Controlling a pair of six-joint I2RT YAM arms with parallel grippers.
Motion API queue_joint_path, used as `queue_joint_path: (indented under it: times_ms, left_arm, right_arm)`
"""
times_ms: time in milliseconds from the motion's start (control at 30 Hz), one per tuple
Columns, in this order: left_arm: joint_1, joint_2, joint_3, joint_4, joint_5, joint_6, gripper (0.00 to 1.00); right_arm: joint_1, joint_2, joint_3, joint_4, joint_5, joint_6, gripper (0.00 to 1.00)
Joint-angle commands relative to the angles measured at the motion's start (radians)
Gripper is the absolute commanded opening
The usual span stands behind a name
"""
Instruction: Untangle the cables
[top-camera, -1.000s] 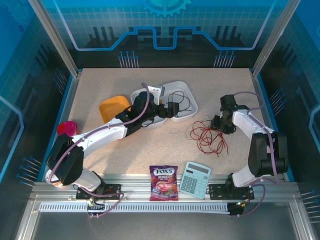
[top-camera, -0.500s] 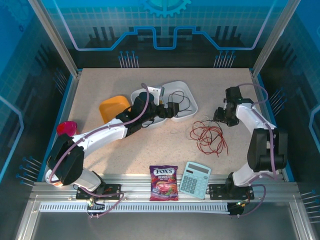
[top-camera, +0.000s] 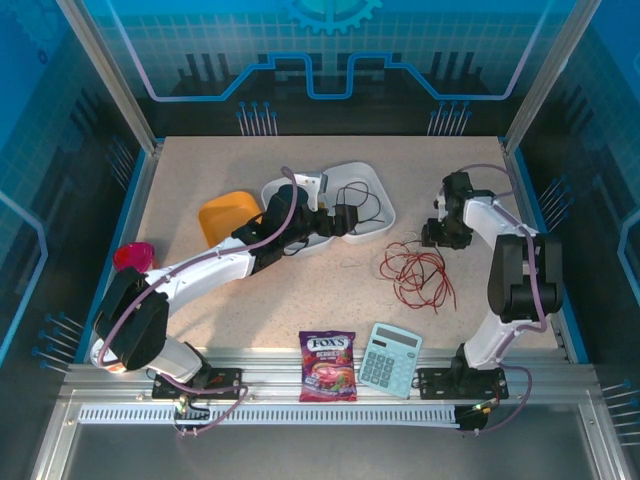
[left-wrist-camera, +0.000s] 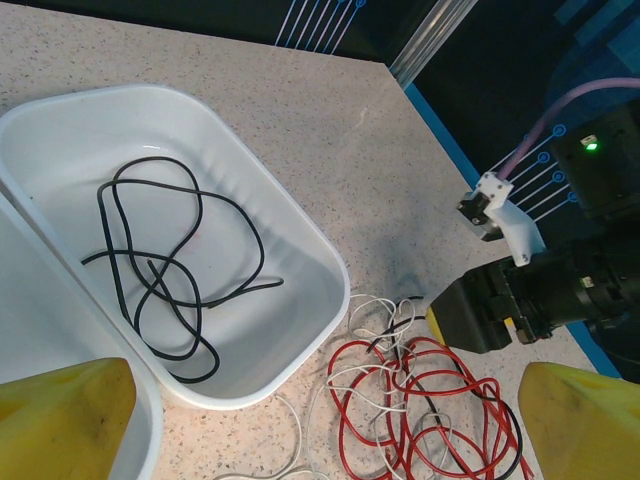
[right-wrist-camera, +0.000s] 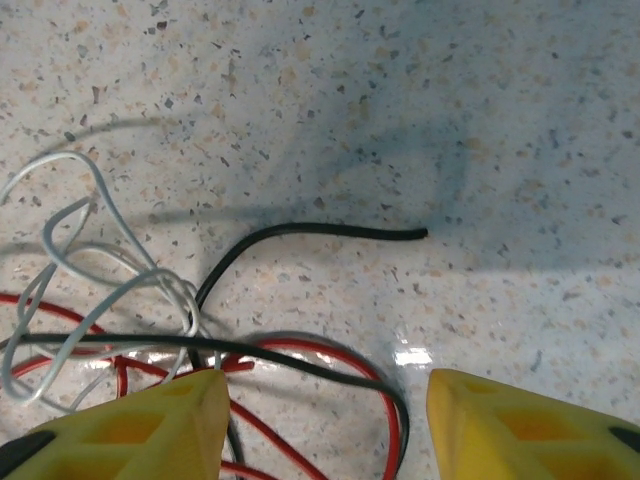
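Observation:
A loose tangle of red, pale and black cables (top-camera: 415, 270) lies on the table right of centre. My right gripper (top-camera: 437, 235) hovers at its far edge, open. In the right wrist view the yellow fingers (right-wrist-camera: 130, 430) straddle a red loop (right-wrist-camera: 345, 358), and a black cable end (right-wrist-camera: 330, 231) lies just ahead beside pale loops (right-wrist-camera: 90, 270). One black cable (left-wrist-camera: 160, 270) lies alone in a white tray (left-wrist-camera: 330, 270). My left gripper (top-camera: 345, 218) hangs open over that tray's near side with nothing between its fingers (left-wrist-camera: 60, 420). The tangle (left-wrist-camera: 430, 400) sits just right of the tray.
A second white tray (top-camera: 275, 190) touches the first on its left, with an orange bowl (top-camera: 228, 215) beside it. A pink object (top-camera: 133, 255) sits at the left edge. A candy bag (top-camera: 327, 365) and a calculator (top-camera: 390, 358) lie near the front rail.
My right gripper has pulled back from the tangle toward the far side, then shifted slightly left, and its arm has swung. The left arm has not moved.

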Motion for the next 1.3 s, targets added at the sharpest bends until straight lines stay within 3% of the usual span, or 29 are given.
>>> queue_joint_path:
  times_ms: [0, 167, 367, 600, 900, 1267]
  left_arm:
    - [-0.004, 0.005, -0.004, 0.032, 0.026, -0.026, 0.99]
    - [-0.003, 0.007, -0.001, 0.027, 0.021, -0.030, 0.99]
    - [-0.003, 0.012, 0.002, 0.028, 0.024, -0.037, 0.99]
    - [-0.004, 0.019, 0.008, 0.028, 0.028, -0.044, 0.99]
    - [-0.003, 0.031, 0.014, 0.035, 0.041, -0.044, 0.99]
    - [-0.004, 0.069, 0.036, 0.086, 0.157, 0.019, 0.99]
  right_arm:
    - [0.009, 0.047, 0.036, -0.024, 0.002, -0.033, 0.54]
    - [0.009, 0.090, 0.055, -0.020, 0.009, -0.030, 0.48]
    - [0.011, 0.108, 0.058, -0.029, 0.025, -0.029, 0.34]
    - [0.018, 0.030, 0.036, -0.054, 0.057, -0.030, 0.00]
    - [0.076, -0.142, 0.039, -0.149, 0.169, 0.007, 0.00]
    - [0.132, -0.407, 0.061, -0.247, 0.255, 0.058, 0.00]
